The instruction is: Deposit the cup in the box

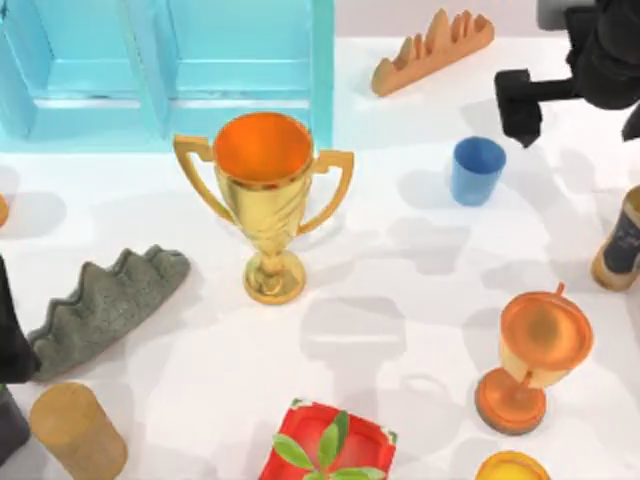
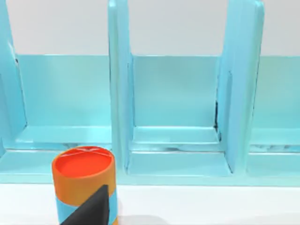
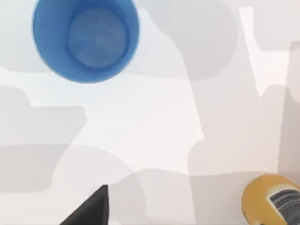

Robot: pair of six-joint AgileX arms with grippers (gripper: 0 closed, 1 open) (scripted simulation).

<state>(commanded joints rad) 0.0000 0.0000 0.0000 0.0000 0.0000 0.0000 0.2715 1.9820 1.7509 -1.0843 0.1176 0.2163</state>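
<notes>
The cup (image 1: 476, 170), light, stiff and slick, stands open-mouthed near the right gripper (image 1: 522, 112), whose fingers' spread I cannot tell; pinch its rim.

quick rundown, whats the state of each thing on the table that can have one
blue cup: upright, mouth open, empty, not gripped
light blue box: open compartments, no cup inside
gold trophy: upright beside the box
orange goblet: standing on its foot
right gripper: above the table near the cup, holding nothing
left arm: at the left edge
</notes>
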